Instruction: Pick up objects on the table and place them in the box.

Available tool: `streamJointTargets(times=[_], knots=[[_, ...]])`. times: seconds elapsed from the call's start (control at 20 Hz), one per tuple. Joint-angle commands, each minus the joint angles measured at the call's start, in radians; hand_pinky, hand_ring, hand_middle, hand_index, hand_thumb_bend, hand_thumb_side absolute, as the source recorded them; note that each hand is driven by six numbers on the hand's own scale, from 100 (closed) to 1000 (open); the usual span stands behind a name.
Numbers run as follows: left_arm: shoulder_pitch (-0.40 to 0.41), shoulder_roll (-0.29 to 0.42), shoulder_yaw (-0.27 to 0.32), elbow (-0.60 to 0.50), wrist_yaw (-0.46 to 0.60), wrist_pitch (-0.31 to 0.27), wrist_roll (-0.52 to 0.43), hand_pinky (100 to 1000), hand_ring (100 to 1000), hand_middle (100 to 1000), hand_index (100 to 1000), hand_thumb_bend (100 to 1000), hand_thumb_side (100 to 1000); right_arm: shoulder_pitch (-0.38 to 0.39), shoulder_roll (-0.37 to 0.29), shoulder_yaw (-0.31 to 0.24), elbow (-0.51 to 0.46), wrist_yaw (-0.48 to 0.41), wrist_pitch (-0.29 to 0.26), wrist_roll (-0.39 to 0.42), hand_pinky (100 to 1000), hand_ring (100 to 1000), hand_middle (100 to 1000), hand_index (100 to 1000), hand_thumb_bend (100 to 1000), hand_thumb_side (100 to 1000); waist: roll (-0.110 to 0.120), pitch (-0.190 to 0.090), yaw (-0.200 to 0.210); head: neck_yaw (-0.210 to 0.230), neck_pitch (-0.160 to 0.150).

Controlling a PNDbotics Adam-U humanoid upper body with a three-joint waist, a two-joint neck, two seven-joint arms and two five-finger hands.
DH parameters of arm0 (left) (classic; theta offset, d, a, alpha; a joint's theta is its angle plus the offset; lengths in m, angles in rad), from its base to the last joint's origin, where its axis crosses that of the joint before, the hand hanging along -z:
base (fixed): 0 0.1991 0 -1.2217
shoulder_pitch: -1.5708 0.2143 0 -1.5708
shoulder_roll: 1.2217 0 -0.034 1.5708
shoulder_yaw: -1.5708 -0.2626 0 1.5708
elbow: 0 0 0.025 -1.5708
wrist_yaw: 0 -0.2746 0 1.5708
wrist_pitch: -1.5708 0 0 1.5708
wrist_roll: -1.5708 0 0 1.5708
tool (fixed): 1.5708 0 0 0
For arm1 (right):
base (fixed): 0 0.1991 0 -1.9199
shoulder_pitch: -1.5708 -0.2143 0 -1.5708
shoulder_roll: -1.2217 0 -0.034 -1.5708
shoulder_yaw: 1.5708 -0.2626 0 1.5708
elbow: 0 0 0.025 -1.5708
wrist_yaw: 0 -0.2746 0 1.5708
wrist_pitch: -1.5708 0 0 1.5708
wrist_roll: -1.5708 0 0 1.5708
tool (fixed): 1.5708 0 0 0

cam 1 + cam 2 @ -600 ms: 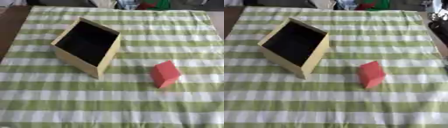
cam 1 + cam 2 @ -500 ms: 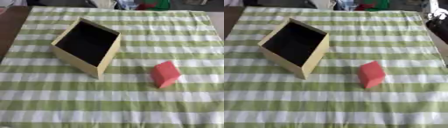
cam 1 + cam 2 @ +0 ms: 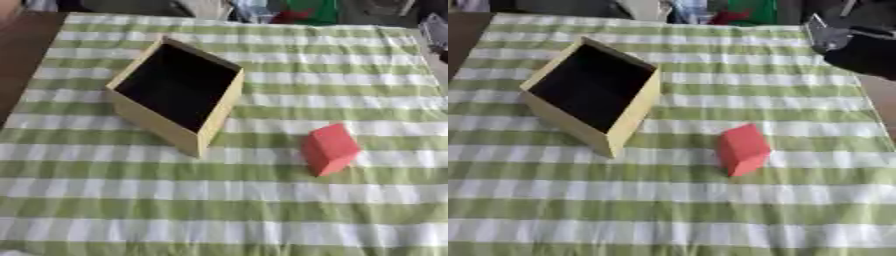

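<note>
A green-and-white striped cloth (image 3: 219, 200) covered the table (image 3: 22, 55), brown wood bare at far left; blurred clutter (image 3: 289, 10) lay beyond.

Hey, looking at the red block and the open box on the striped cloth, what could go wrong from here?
1. The red block sits tilted on the cloth, so it may tip or slide when grasped.
2. The box is also tilted, and one side faces the block, so a low carry might clip the rim.
3. The right robot hand is far off at the upper right edge, a long reach.

Matt box (image 3: 179, 95), striped cloth (image 3: 262, 210)
</note>
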State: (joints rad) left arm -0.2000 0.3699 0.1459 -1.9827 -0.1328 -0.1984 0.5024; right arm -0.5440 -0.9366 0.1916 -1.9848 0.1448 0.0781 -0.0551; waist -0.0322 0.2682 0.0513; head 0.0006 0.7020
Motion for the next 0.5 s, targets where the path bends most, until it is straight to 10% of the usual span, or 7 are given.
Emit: streamJointTargets(times=[0.05,0.5], knots=[[-0.008,0.029,-0.003,-0.017,-0.002,-0.001,-0.008,1000,487,487,722,204,100,-0.037,-0.134,0.031,-0.015,0.059,0.042,0.067,904,917,831,855,100,139,0.001,-0.019,0.007,-0.009,0.007],[-0.011,0.029,-0.009,-0.017,0.004,-0.001,-0.017,1000,487,487,722,201,100,-0.109,-0.231,0.091,-0.015,0.108,0.021,0.435,925,946,865,901,100,246,-0.001,-0.021,0.019,-0.023,0.004]])
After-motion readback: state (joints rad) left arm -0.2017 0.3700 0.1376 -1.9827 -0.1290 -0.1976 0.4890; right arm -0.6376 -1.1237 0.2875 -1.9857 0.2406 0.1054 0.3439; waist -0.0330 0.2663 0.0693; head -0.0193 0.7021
